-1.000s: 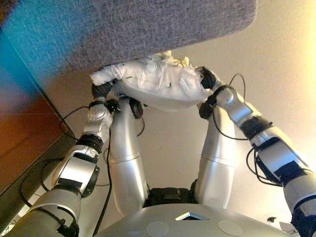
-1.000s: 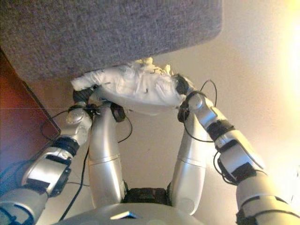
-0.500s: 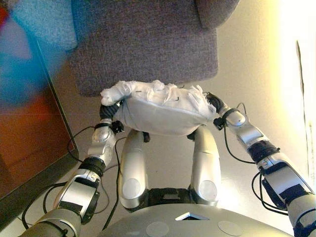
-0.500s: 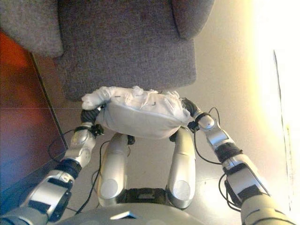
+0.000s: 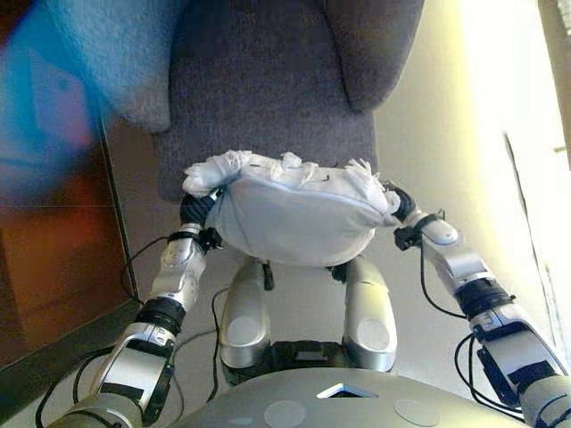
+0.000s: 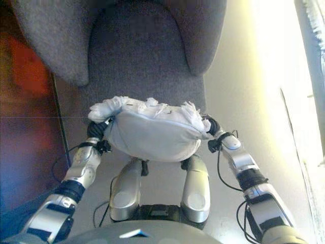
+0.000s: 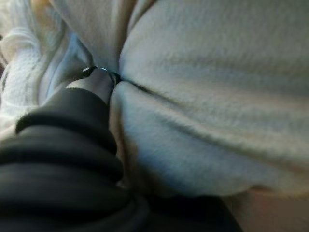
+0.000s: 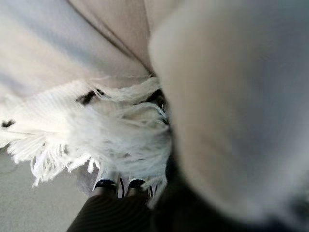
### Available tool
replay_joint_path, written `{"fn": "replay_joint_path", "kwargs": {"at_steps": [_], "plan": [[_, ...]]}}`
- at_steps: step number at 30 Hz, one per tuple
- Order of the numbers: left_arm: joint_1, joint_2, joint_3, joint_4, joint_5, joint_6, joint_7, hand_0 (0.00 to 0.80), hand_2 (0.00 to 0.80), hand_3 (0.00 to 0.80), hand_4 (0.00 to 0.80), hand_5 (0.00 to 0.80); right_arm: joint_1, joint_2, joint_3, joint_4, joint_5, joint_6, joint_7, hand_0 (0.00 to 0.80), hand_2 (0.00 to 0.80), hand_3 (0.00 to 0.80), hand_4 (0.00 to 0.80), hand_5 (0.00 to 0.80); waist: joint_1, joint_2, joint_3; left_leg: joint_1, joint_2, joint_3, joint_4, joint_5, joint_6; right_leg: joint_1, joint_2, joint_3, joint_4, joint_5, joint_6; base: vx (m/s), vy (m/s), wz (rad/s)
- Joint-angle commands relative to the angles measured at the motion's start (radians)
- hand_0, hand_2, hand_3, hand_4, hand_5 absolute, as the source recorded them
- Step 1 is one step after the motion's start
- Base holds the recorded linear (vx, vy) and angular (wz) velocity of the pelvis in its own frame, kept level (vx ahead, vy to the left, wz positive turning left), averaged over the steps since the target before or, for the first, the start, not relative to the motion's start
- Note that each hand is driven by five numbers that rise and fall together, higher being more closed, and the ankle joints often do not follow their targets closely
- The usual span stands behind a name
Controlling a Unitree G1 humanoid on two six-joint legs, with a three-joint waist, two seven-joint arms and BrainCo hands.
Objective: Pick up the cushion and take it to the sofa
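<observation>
I hold a white cushion point(image 5: 294, 218) with a fringed knitted edge between both hands, above the floor. My left hand point(image 5: 198, 214) grips its left end and my right hand point(image 5: 403, 207) its right end. In the left wrist view a dark-tipped finger point(image 7: 99, 77) digs into a fold of the cushion point(image 7: 207, 96). In the right wrist view my fingertips point(image 8: 116, 184) sit under the fringe point(image 8: 96, 140). The grey sofa point(image 5: 268, 98) stands straight ahead. The cushion's far edge overlaps the front of the sofa's seat.
The sofa has a left armrest point(image 6: 51, 35) and a right armrest point(image 5: 375, 45). A brown wooden panel point(image 5: 53, 259) stands close on the left. Beige floor point(image 5: 419, 125) lies to the right of the sofa, with bright light along the right side.
The camera has moved, so more of the sofa shows. Both hands still hold the cushion, now higher and over the seat's front edge.
</observation>
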Motion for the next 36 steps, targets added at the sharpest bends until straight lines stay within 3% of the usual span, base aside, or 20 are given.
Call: {"fn": "replay_joint_path", "kwargs": {"at_steps": [1,8,15,18,20,23,26,32,35,36], "plan": [[0.037,-0.008,0.026,-0.151,0.035,-0.023,-0.026,0.800,0.800,0.800,0.800,0.800,0.096,0.088,-0.056,-0.136,0.098,-0.069,-0.058,0.800,0.800,0.800,0.800,0.800,0.000,-0.035,-0.237,0.027,0.030,-0.037,0.027,-0.031,-0.026,0.155,-0.022,0.011,-0.237,0.111,0.092,0.207,-0.033,-0.02],[0.157,-0.018,0.074,-0.299,0.049,0.038,-0.043,0.800,0.800,0.800,0.800,0.800,0.221,0.171,-0.079,-0.288,0.085,-0.032,-0.107,0.800,0.800,0.800,0.800,0.800,-0.014,-0.037,-0.331,0.151,0.025,-0.028,0.007,-0.049,-0.015,0.286,0.012,0.049,-0.294,0.096,0.073,0.159,-0.055,-0.07],[0.160,-0.005,0.088,-0.320,0.027,0.092,-0.028,0.800,0.800,0.800,0.800,0.800,0.202,0.165,-0.074,-0.284,0.175,0.007,-0.035,0.800,0.800,0.800,0.800,0.800,-0.012,-0.048,-0.374,0.194,0.047,-0.038,0.097,-0.020,-0.025,0.366,0.055,0.076,-0.314,0.070,0.043,0.097,-0.099,-0.11],[0.158,-0.004,0.099,-0.314,0.013,0.105,-0.025,0.800,0.800,0.800,0.800,0.800,0.198,0.147,-0.086,-0.283,0.191,0.016,-0.034,0.800,0.800,0.800,0.800,0.800,-0.015,-0.056,-0.379,0.176,0.048,-0.017,0.182,-0.015,-0.027,0.384,0.061,0.072,-0.315,0.064,0.030,0.038,-0.060,-0.12],[0.154,-0.003,0.109,-0.309,0.006,0.110,-0.031,0.800,0.800,0.800,0.800,0.800,0.192,0.138,-0.102,-0.278,0.231,0.034,-0.039,0.800,0.800,0.800,0.800,0.800,-0.012,-0.058,-0.386,0.169,0.022,-0.010,0.192,-0.040,-0.017,0.396,0.059,0.068,-0.315,0.064,0.034,0.064,-0.007,-0.05],[0.143,-0.003,0.117,-0.293,0.018,0.105,-0.037,0.800,0.800,0.800,0.800,0.800,0.171,0.148,-0.113,-0.259,0.248,0.021,-0.073,0.800,0.800,0.800,0.800,0.800,-0.002,-0.042,-0.407,0.230,-0.043,-0.020,0.024,-0.089,0.014,0.399,0.065,0.072,-0.308,0.062,0.056,0.102,0.068,-0.02],[0.132,0.003,0.118,-0.288,0.055,0.111,-0.029,0.800,0.800,0.800,0.800,0.800,0.157,0.169,-0.106,-0.243,0.226,0.001,-0.113,0.800,0.800,0.800,0.800,0.800,-0.001,-0.033,-0.422,0.276,-0.059,-0.029,-0.095,-0.081,0.032,0.401,0.073,0.090,-0.300,0.052,0.068,0.128,0.120,-0.11],[0.116,0.015,0.129,-0.293,0.076,0.134,-0.013,0.800,0.800,0.800,0.800,0.800,0.158,0.189,-0.095,-0.241,0.200,0.008,-0.102,0.800,0.800,0.800,0.800,0.800,-0.008,-0.040,-0.451,0.301,-0.091,-0.001,-0.142,-0.096,0.073,0.379,0.038,0.103,-0.279,0.088,0.105,0.088,0.149,-0.11],[0.077,0.023,0.120,-0.259,0.084,0.136,-0.035,0.800,0.800,0.800,0.800,0.800,0.128,0.200,-0.096,-0.216,0.222,0.006,-0.108,0.800,0.800,0.800,0.800,0.800,0.000,-0.042,-0.449,0.284,-0.115,0.001,-0.122,-0.114,0.103,0.340,-0.025,0.118,-0.160,0.138,0.122,0.051,0.192,-0.03],[0.064,0.029,0.115,-0.248,0.084,0.133,-0.042,0.800,0.800,0.800,0.800,0.800,0.119,0.204,-0.097,-0.208,0.225,0.005,-0.109,0.800,0.800,0.800,0.800,0.800,0.005,-0.040,-0.446,0.272,-0.125,0.000,-0.108,-0.121,0.117,0.309,-0.059,0.132,-0.061,0.161,0.122,0.026,0.236,0.06]]}}
